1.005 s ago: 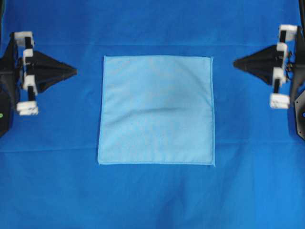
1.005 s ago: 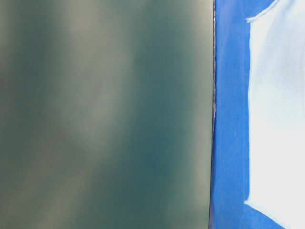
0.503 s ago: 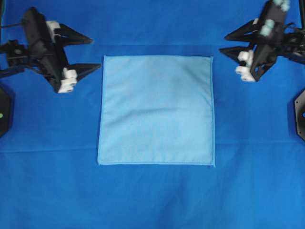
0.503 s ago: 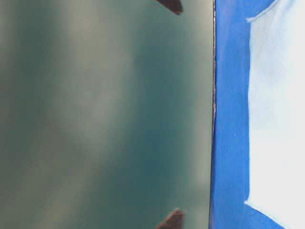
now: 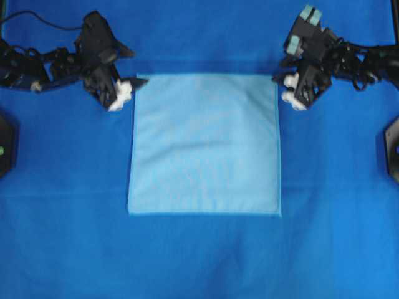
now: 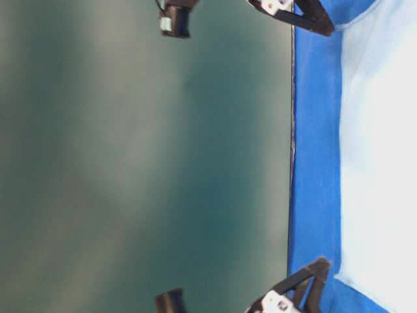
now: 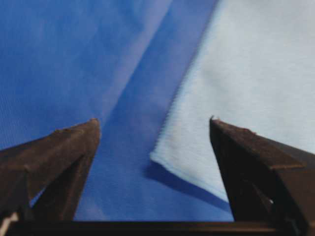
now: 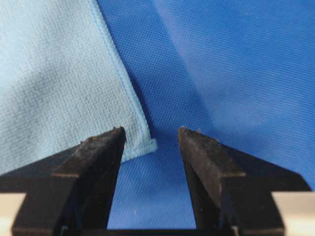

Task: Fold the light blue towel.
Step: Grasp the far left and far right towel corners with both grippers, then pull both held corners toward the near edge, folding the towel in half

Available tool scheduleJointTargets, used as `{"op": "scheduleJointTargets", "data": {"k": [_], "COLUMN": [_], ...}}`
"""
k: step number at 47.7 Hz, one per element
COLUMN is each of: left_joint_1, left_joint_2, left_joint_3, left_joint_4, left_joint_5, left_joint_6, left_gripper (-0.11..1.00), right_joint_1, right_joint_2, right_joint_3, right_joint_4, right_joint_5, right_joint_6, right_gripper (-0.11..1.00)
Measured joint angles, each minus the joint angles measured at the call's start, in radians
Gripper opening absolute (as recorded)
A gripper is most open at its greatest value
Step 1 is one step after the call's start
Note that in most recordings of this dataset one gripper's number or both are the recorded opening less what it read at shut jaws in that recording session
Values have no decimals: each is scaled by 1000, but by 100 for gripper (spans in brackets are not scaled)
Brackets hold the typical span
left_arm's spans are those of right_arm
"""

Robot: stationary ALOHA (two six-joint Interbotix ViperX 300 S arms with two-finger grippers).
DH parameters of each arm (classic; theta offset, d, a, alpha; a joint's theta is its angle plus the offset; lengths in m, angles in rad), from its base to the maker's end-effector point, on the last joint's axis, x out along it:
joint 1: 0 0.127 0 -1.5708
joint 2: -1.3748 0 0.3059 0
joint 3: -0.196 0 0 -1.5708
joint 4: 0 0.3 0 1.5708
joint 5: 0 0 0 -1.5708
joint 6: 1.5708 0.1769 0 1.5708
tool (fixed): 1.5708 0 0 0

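A large royal-blue sheet (image 5: 199, 261) covers the whole table surface and carries everything. In the overhead view two faint crease lines cross it from side to side, one along the far edge of the towel and one near its near edge.

The light blue towel (image 5: 204, 144) lies flat and unfolded in the middle of the sheet, a little nearer to the far edge than to the near edge. It is almost square and its stitched hem is visible all around. In the table-level view the towel (image 6: 381, 156) looks very bright, and a plain dark green surface (image 6: 143, 163) fills the left part of that picture.

The left gripper (image 5: 129, 80) is at the far left corner of the towel. Its jaws are spread wide, and in the left wrist view this corner (image 7: 156, 157) lies between the two fingers, which do not pinch it.

The right gripper (image 5: 280, 80) is at the far right corner. Its jaws are also spread, and in the right wrist view the corner (image 8: 150, 145) sits in the gap between the fingers, just beside the left one, without being pinched.
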Motion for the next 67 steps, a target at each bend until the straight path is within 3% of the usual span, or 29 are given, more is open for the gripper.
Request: {"op": "scheduleJointTargets", "data": {"k": [17,21,26,31,33,51,58,67], "left_joint_1": [14,14,9,-5,-11,-11,2,20], "left_joint_2": [94,95,95,94,94,-15,-86,-118], "left_joint_3": [-26,-25,-31,-35,-37,-80,-101,-112], "left_joint_4": [0,0,2,2,2,2,2,2], "left_joint_5": [-14,3,41,66,71,196,250,265], "left_joint_6": [3,6,11,37,57,114,179,189], "left_gripper": [78,61,31,6,2,2,2,2], "right_joint_1": [0,0,2,2,0,-25,-49,-63], "right_joint_2": [83,84,86,84,84,-25,-92,-129], "right_joint_3": [-28,-28,-29,-28,-28,-28,-29,-29], "right_joint_4": [-5,-6,-6,-8,-6,-15,-38,-44], "right_joint_5": [-15,-15,-15,-12,-12,74,104,120], "right_joint_6": [2,2,-2,0,0,-8,-14,-14], "right_gripper": [48,32,4,1,1,1,1,1]}}
